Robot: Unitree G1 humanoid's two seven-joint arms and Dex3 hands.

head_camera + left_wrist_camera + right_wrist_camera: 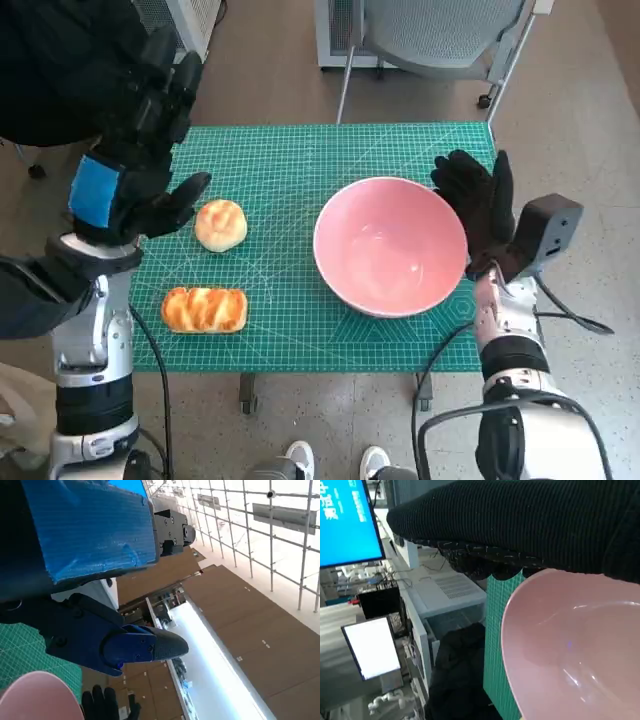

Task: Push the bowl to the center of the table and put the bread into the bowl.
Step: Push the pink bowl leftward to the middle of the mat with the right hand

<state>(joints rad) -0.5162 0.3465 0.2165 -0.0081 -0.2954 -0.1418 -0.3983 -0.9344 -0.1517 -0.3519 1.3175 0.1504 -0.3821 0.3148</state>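
One bowl (390, 245), apparently two breads (220, 225).

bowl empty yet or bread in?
Empty. The pink bowl shows only bare interior; the round bun and long bread lie on the green mat.

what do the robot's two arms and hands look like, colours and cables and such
Both forearms are pale grey-white with black bands. The left hand is black with bright blue tape across its back. The right hand wears a black knitted glove, a dark grey camera box sits at its wrist, and black cables loop beside both forearms.
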